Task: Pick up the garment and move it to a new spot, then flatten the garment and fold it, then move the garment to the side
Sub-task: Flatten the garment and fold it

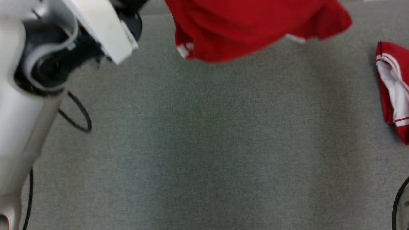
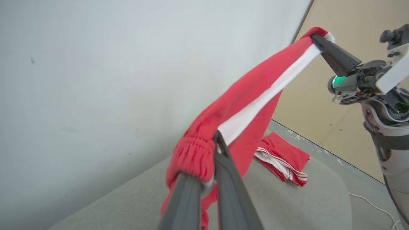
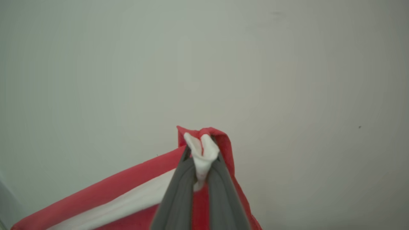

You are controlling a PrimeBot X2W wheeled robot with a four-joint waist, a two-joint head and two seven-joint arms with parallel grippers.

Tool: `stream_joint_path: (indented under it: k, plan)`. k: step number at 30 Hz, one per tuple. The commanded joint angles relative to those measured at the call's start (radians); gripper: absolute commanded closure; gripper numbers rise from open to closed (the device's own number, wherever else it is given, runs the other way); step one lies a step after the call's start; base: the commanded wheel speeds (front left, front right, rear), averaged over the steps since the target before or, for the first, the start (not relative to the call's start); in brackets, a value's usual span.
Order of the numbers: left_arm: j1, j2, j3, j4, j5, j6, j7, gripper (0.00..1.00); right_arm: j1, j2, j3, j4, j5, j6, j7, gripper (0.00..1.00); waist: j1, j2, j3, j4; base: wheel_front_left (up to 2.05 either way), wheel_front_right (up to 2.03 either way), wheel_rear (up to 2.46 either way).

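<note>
Head view: the left arm point(image 1: 22, 121) climbs the left edge, a pale forearm ending in a dark wrist joint at the upper left and reaching out past the top. The garment point(image 1: 255, 28), red and blurred, hangs across the top edge above the grey table point(image 1: 204, 143). A second garment point(image 1: 391, 92), red and white, lies bunched at the table's right edge, well apart from the hanging one. A black cable point(image 1: 80, 118) loops beside the forearm. A wide bare stretch of table lies below the hanging cloth.

Left wrist view: the left jaws are pinched together on the garment's gathered waistband, which bulges over one of the fingers point(image 2: 231, 188). From there the cloth, red with a white stripe, stretches up and to the right to the right jaws, which clamp its far end near the top. The right arm point(image 2: 383, 95) slants in from the right edge. Below the span, the second garment sits near the table's rounded corner. A pale wall point(image 2: 96, 80) stands close behind the table, and a white cable point(image 2: 374, 206) trails on the floor past the table's edge.

Right wrist view: the right jaws are closed on a bunched tip of white and red cloth between the dark fingers point(image 3: 179, 198). The garment falls away to the lower left, with the plain wall behind it
</note>
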Motion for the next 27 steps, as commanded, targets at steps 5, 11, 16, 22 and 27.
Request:
stream_joint_path:
  k: [5,11,16,22,27]
  plan:
    - [-0.305,-0.052,-0.010,0.268,0.190,-0.036,-0.138,1.00,-0.320,-0.001,0.001,0.287,-0.082,-0.002,-0.167,1.00,-0.0002,0.0000,0.230,0.001,0.00,0.00,0.00]
    - [-0.482,-0.110,-0.036,0.516,0.316,-0.054,-0.340,1.00,-0.495,-0.001,0.043,0.536,-0.046,-0.003,-0.354,1.00,-0.0002,0.0000,0.332,-0.014,0.00,0.00,0.00]
    - [-0.435,-0.149,-0.115,0.648,0.315,-0.070,-0.460,1.00,-0.398,-0.001,0.154,0.633,0.045,-0.002,-0.464,1.00,-0.0002,0.0000,0.341,-0.019,0.00,0.00,0.00]
    - [-0.253,-0.128,-0.235,0.668,0.225,-0.070,-0.569,1.00,-0.149,0.000,0.269,0.590,0.161,-0.002,-0.546,1.00,-0.0002,0.0000,0.292,-0.023,0.00,0.00,0.00]
    - [-0.057,-0.084,-0.314,0.639,0.148,-0.070,-0.630,1.00,0.119,0.000,0.315,0.481,0.186,-0.002,-0.573,1.00,-0.0002,0.0000,0.196,-0.029,0.00,0.00,0.00]
